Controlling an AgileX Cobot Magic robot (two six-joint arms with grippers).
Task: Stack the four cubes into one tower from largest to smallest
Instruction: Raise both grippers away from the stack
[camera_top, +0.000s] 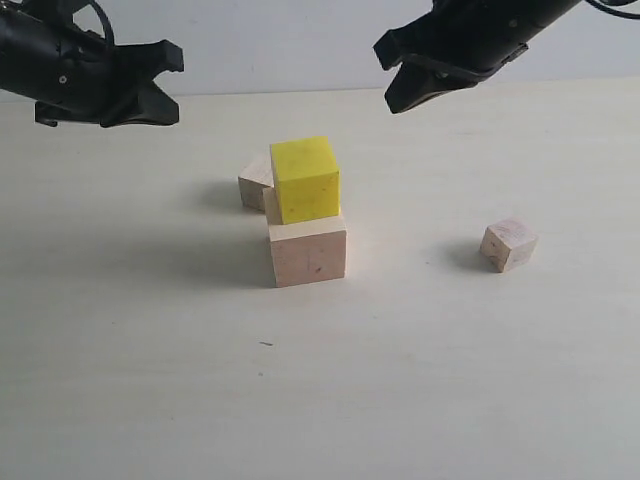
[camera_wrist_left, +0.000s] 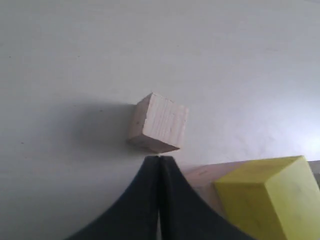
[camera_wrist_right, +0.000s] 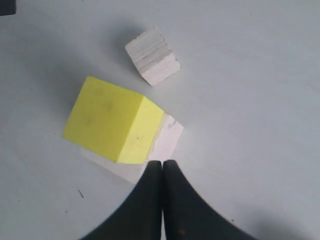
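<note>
At table centre, the yellow cube is sitting on the large wood cube. Left tool and right tool are hovering closed, empty. We are expecting a fetch next: one small cube at eleven o'clock of the stack, the other small cube at three o'clock.

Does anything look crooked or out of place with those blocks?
The yellow cube sits off-centre on the large pale wood cube, leaving a strip of its top bare along one side. One small wood cube lies behind the stack, the other small wood cube apart on the right. Nothing looks damaged.
</note>
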